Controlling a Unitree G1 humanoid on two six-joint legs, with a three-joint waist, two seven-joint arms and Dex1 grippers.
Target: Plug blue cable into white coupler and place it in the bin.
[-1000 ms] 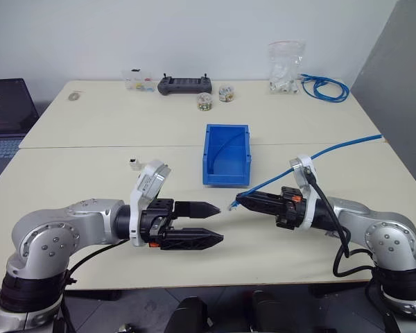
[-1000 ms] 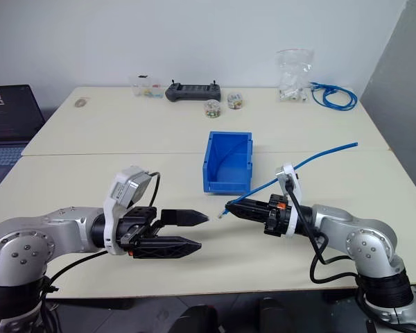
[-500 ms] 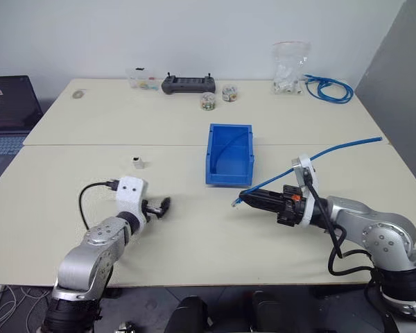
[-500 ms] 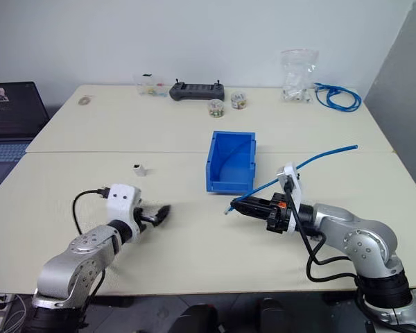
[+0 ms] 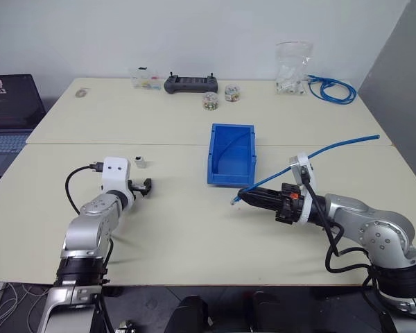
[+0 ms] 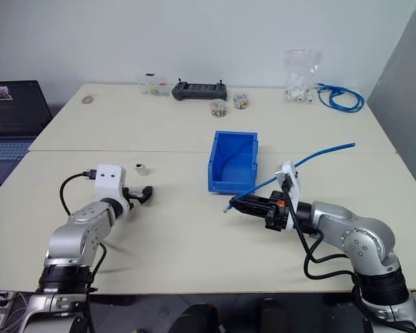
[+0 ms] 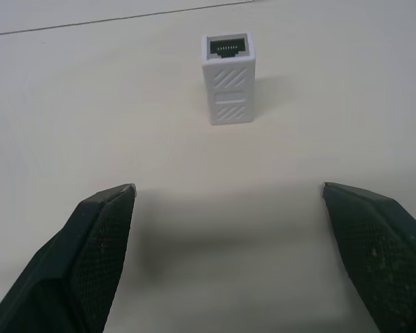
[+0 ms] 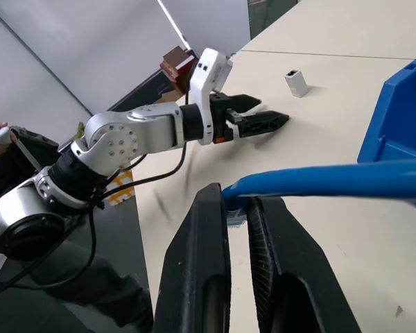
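The blue cable [image 5: 312,158] is pinched near its plug by the right end effector [image 5: 244,198], whose fingers are pressed together on it, at the lower right of the frame. The cable rises toward the right edge. The white coupler [image 5: 140,162] stands on the desk [image 5: 194,229] at the left, just past the left end effector [image 5: 146,186]. That one is spread wide and holds nothing. The left wrist view shows the coupler's dark socket [image 7: 228,46] facing up. The bin [image 5: 231,154] sits in the middle, near the cable's plug end. Far back lie a black controller [image 5: 191,84] and a cable coil [image 5: 330,88].
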